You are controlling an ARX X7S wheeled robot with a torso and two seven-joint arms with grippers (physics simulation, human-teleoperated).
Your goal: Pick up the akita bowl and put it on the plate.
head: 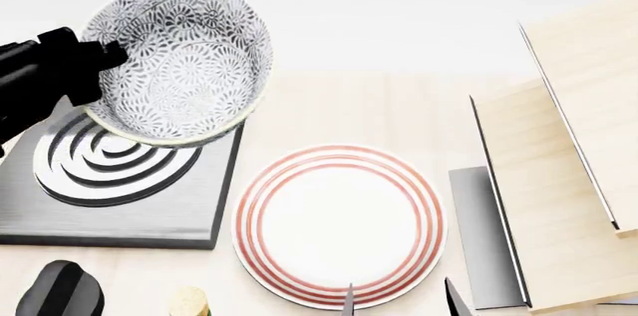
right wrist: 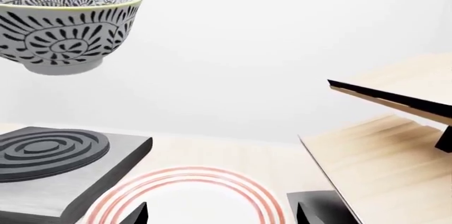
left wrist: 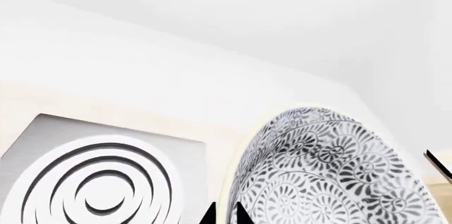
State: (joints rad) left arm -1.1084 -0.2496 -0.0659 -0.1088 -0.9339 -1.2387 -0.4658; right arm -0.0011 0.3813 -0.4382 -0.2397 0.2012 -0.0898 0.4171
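Two arms on this rig, but only the left one is doing anything: its left pincer (head: 104,58) is clamped on the rim of the akita bowl (head: 179,62), which hangs in the air above the burner (head: 119,196), clear of the bench (head: 399,107) and a bit tilted in the head view. From the right wrist view you can see daylight under its foot, so it's properly lifted. The plate (head: 339,226) sits just beside the burner, empty, so my read is the carry is halfway done and the set-down is what's left. The bowl looks like glazed ceramic, so I'd guess stiff, fairly heavy for a one-sided rim pinch, slick, and chippy if dropped. A rim grip is the only sensible hold, but it could swing or slip. The right pincer (head: 399,301) only pokes its tips in near the plate's near edge, spread apart with nothing between them.
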